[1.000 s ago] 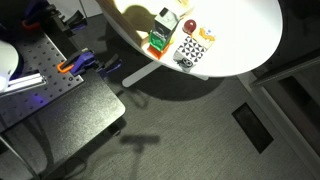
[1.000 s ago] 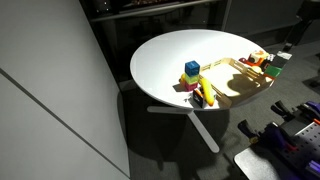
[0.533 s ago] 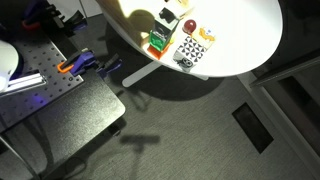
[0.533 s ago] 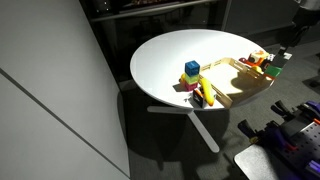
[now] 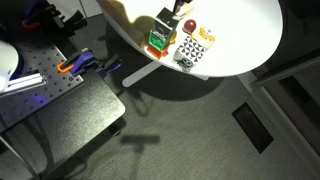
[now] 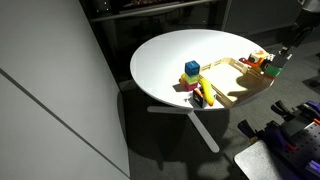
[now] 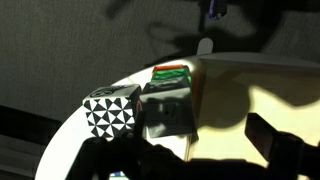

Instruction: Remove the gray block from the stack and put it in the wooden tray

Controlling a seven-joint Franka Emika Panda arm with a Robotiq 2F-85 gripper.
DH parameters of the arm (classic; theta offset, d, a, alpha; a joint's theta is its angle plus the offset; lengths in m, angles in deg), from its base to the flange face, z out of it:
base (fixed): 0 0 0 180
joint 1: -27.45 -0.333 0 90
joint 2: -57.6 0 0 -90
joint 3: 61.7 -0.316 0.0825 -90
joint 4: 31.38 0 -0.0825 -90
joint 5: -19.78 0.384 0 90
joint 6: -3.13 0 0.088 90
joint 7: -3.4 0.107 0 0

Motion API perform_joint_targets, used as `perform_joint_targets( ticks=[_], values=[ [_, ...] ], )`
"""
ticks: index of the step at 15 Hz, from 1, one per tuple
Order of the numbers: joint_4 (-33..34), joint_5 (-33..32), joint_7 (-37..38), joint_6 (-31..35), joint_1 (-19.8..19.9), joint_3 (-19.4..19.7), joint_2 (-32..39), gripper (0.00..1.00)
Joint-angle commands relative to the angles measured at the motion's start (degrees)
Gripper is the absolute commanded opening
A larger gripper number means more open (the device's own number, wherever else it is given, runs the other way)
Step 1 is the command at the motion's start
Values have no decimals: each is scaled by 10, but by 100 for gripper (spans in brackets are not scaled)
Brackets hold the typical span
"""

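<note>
Jaws have dropped over the shadow-darkened gray block [image 7: 168,114].

The patterned block [image 5: 190,52] stands just beside the stack [image 5: 157,40] at the worktop [image 6: 160,55] edge, hemming that side. The wooden tray [image 6: 240,82] lies near, blue and yellow blocks [image 6: 191,72] guarding its far end. Beyond them the worktop is bare.

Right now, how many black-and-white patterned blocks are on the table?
1. The patterned block sits near the edge of the table, next to the stack; the wrist view shows it too. Shadowed areas may hide others.
</note>
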Motion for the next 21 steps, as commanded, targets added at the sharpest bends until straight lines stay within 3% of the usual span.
perform_joint_targets(
  ticks=[1, 21],
  values=[
    [14, -23, 21, 20, 13, -6, 24, 100],
    [13, -8, 3, 50, 13, -8, 47, 100]
  ],
)
